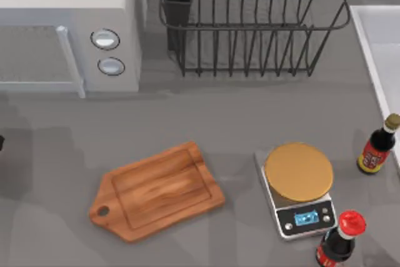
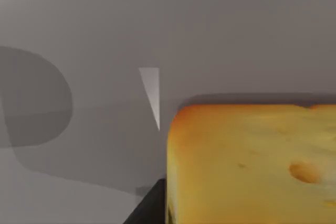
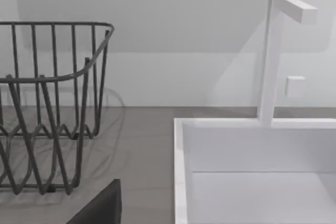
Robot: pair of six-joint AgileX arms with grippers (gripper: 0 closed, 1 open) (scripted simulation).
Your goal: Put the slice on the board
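You have one board (image 1: pixel 157 191) lying flat on the grey table (image 1: pixel 250 117), at about seven o'clock from the table's middle in the top view, its handle end with the round hole pointing toward eight o'clock. Nothing rests on it.

Around it, count one silver scale (image 1: pixel 300 211) with a tan round disc (image 1: pixel 298 172) at four o'clock, just beside the board but apart from it. Two dark bottles stand near the scale: a red-capped bottle (image 1: pixel 338 241) at five o'clock, close by the scale's corner, and a tan-capped bottle (image 1: pixel 378 147) at three o'clock. One black wire rack (image 1: pixel 250 23) stands at twelve o'clock, one microwave (image 1: pixel 69 29) at ten o'clock, one white sink (image 3: pixel 252 171) at the right edge.

The slice (image 2: pixel 252 166) looms very close in your left wrist view, yellow-orange with a darker hole, above the grey table. You cannot tell whether the left gripper's fingers are closed on it, nor how the right gripper's fingers stand.
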